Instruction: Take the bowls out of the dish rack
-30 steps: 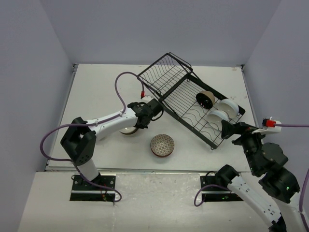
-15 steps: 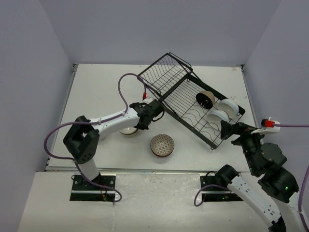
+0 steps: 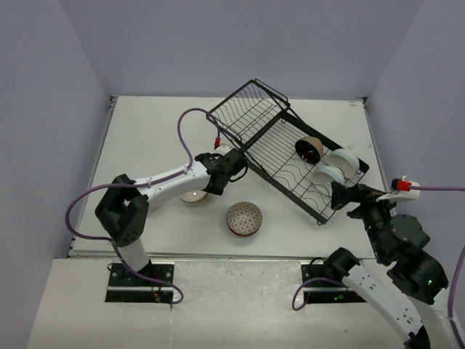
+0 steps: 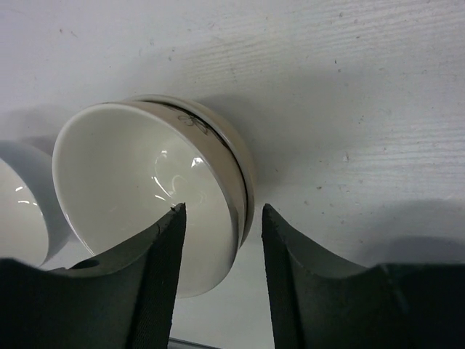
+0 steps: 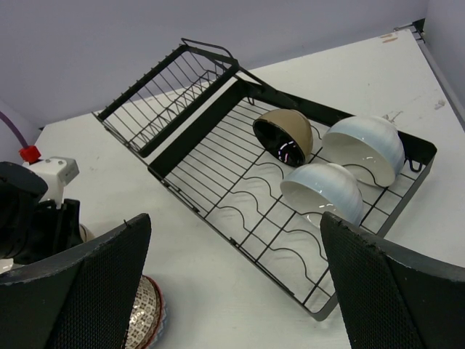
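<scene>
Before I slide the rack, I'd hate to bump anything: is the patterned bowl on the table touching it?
Apart. The top view shows a strip of bare table between the patterned bowl and the dish rack's near edge.

Bowls partly out of sight
The left arm (image 3: 171,184) covers most of the cream bowl (image 3: 193,197); frame edges crop a second white bowl (image 4: 18,207) and the patterned bowl (image 5: 149,320).

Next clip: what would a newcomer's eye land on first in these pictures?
First the black rack, lying slantwise across the far right of the table, with three bowls on edge at its right end. Next the left pincer, jaws open, straddling the wall of a cream bowl that sits on the table. A patterned bowl stands near the front edge.
</scene>
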Robot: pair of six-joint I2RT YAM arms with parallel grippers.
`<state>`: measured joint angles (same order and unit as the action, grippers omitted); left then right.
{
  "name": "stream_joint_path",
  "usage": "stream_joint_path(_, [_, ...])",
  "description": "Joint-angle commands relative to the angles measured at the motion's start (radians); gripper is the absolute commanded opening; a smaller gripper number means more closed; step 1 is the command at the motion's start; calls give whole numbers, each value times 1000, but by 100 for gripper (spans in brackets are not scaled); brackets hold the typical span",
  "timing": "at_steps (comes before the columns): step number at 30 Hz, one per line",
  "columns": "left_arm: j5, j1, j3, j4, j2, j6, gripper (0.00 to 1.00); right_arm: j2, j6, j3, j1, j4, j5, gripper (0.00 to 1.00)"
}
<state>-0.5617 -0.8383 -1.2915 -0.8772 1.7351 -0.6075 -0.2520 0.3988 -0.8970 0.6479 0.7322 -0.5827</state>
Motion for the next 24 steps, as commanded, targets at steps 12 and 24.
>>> stream_joint_path(12, [-131, -102, -121, -115, -233, -66, 84, -84, 3, 6, 1, -68, 66, 99])
stream_joint_path(24, [-6, -117, 223, 413, -831, -167, 100, -312, 75, 35, -1, -175, 96, 99])
